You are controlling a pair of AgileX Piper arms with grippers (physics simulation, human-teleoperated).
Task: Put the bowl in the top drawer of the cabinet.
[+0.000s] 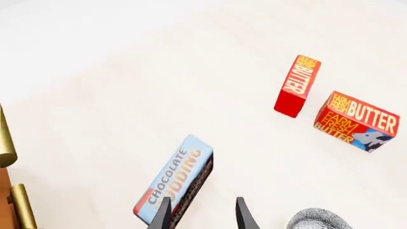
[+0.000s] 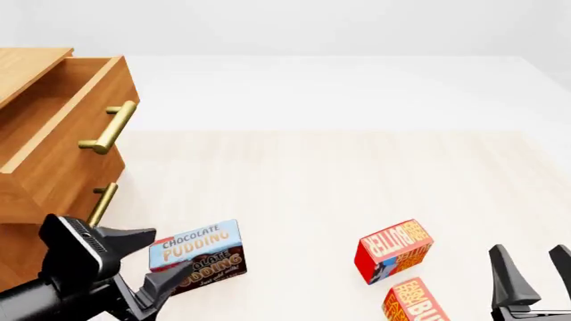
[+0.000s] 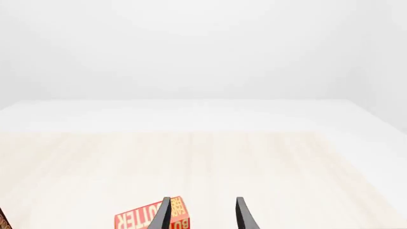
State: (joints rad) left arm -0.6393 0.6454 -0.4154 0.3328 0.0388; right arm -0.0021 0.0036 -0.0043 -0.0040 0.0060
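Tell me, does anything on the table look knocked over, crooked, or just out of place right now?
Nothing is spilled or damaged. The two butter boxes sit at odd angles to each other, both lying on their long sides. The pudding box stands tilted. The top drawer is already pulled open.

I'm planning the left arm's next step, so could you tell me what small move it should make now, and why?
Probably swing the left gripper toward the bowl and centre it. The top drawer already stands pulled out, both grippers hold nothing with jaws open, and the bowl shows only as a patterned rim at the edge of the left wrist view, beside the pudding box.
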